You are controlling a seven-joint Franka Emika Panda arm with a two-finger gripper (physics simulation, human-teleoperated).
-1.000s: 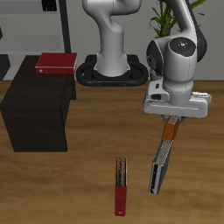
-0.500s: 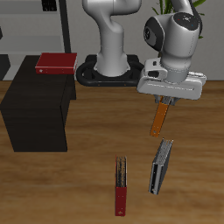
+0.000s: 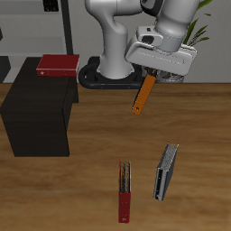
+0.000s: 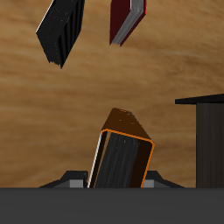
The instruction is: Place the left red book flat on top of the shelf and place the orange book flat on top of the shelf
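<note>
Above the table (image 3: 207, 117), well clear of its wooden surface, the orange book (image 3: 142, 95) hangs clamped in the end effector (image 3: 153, 78), which is closed on the book's upper end. The book's long axis runs steeply down and slants: its free lower end points toward the table and leans toward the shelf (image 3: 36, 117) side, while its gripped end sits higher, under the robot's wrist. In the wrist view the orange book (image 4: 121, 157) fills the space between the fingers, its orange cover framing a dark face, and it tilts away from the camera.

The shelf stands well apart from the held book, a low black box with a flat top. One red book (image 3: 57, 65) lies flat at the back of that top, its long axis running across the shelf.

Nearer the table's front edge, a second red book (image 3: 124, 190) stands on its edge with pale pages showing, and just beside it a grey book (image 3: 166, 170) also stands on its edge, tilted slightly. Both appear in the wrist view too, apart from each other.
</note>
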